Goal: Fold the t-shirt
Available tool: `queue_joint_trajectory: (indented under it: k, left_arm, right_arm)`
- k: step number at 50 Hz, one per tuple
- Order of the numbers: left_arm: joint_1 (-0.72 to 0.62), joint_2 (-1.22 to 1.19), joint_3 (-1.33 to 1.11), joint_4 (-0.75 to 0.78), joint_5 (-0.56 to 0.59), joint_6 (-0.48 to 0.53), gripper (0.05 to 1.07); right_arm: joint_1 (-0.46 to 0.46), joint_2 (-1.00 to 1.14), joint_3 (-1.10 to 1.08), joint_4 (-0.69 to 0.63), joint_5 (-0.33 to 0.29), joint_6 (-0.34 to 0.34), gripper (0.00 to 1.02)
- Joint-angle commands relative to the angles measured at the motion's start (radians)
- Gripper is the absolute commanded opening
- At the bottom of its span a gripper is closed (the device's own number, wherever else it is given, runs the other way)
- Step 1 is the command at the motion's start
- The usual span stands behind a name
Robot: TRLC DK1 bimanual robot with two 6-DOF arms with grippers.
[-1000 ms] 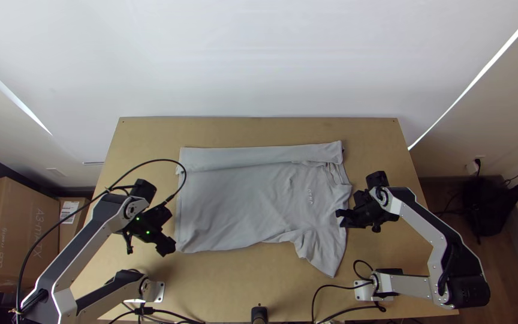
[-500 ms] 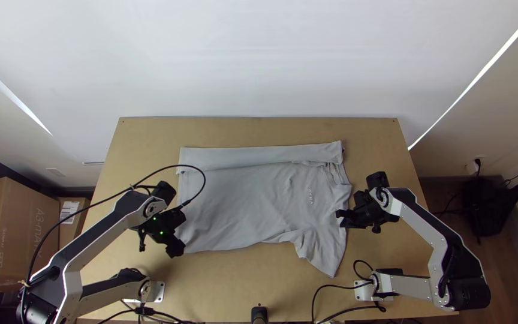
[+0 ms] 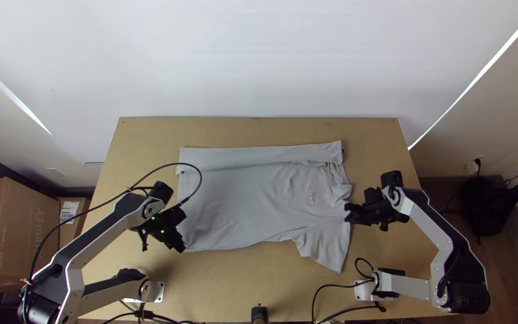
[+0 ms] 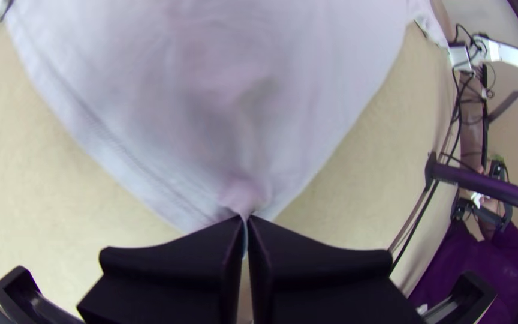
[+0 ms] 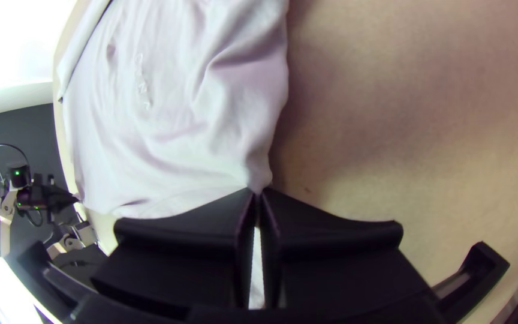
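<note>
The left claw [image 4: 246, 225] is closed narrow on a pinch of the t-shirt's [image 3: 247, 204] hem corner, towards the bench's [image 3: 259, 294] near left corner. So small a pinch could be pulled free if the cloth is lifted fast. The left arm [image 3: 100, 231] is bent high over that corner, its wrist pitched down at the cloth. The near sleeve [image 3: 328, 255] is left loose towards the near right corner, and could be dragged under or creased if it is not carried along in the fold. Slightly farther off, the shirt's shoulder edge is pinched in the right claw [image 5: 258, 195], also closed; the right arm [image 3: 445, 234] is elbowed out past the right edge, its claw turned inward. If the two were raised unevenly, the body would be skewed. Towards the far edge, a folded strip [image 3: 259, 156] is laid lengthwise; it could be unfolded by too hard a tug.
</note>
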Motion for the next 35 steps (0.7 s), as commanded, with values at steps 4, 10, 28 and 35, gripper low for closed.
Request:
queue_joint_trajectory:
  k: [4,10,28,35]
  left_arm:
    - [0.141,-0.017,0.004,-0.037,0.008,0.106,0.08]
    - [0.196,-0.017,0.021,-0.043,0.008,0.137,0.08]
    - [0.205,0.017,0.191,0.001,0.046,0.088,0.08]
    - [0.211,0.067,0.279,0.009,0.046,0.079,0.08]
  right_arm:
    - [-0.063,0.016,0.041,-0.017,-0.015,-0.053,0.02]
    - [-0.114,0.062,0.055,-0.018,-0.015,-0.076,0.02]
    - [-0.046,0.099,0.222,-0.127,-0.022,-0.080,0.02]
    - [-0.016,0.154,0.305,-0.181,-0.055,-0.077,0.02]
